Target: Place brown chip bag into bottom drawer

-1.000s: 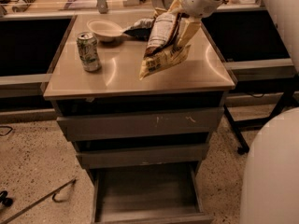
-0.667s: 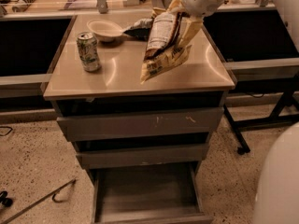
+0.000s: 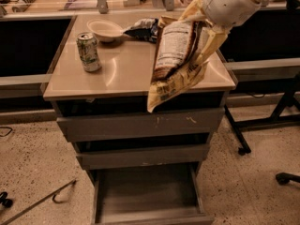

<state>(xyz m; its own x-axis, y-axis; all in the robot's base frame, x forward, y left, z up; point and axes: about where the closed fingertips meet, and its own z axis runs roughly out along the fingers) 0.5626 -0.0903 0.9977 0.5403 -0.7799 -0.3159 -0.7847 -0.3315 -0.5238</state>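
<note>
The brown chip bag (image 3: 176, 55), dark brown with cream-yellow edges and a white label panel, hangs in the air from its top corner. Its lower end dangles past the front edge of the cabinet top (image 3: 122, 74), in front of the upper drawer. My gripper (image 3: 206, 18), at the end of the white arm at the upper right, is shut on the bag's top. The bottom drawer (image 3: 146, 193) is pulled open below, a shallow grey tray with nothing in it, lower than the bag and to its left.
A green soda can (image 3: 88, 51), a cream bowl (image 3: 105, 29) and a small dark blue snack bag (image 3: 140, 28) stand on the cabinet top. Two shut grey drawers (image 3: 140, 125) sit above the open one. Chair legs and castors (image 3: 286, 177) are at the right.
The bag has been carried forward and raised a little; it now hangs over the front edge instead of above the cabinet top.
</note>
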